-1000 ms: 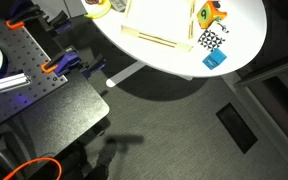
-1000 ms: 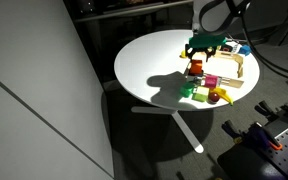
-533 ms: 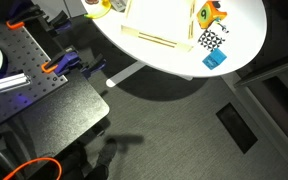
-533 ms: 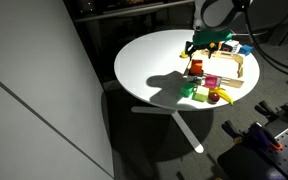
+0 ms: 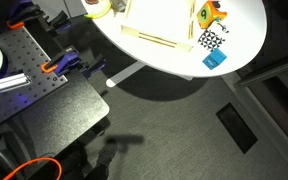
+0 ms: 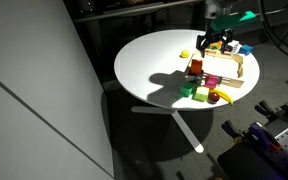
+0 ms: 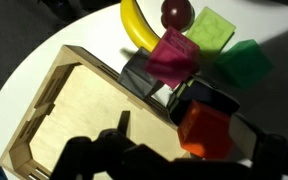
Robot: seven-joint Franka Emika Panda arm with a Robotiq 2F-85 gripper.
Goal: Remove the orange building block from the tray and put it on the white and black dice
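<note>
Claw empty, block out of the tray, stacking not confirmed.
In the wrist view your claw (image 7: 184, 160) stands spread wide and pinches nothing. Right below it the orange block (image 7: 206, 130) sits outside the tray (image 7: 74, 110), just past the rim, so I judge the removal done. What it rests on is hidden: a dark shape touches it, too blurred to name. Beyond that lie a pink block (image 7: 172, 58) and a banana (image 7: 136, 25), cut off at the top. In an exterior view the dice (image 5: 212, 40) shows spots, but you can't tell if the block is on top. Check the stack.
</note>
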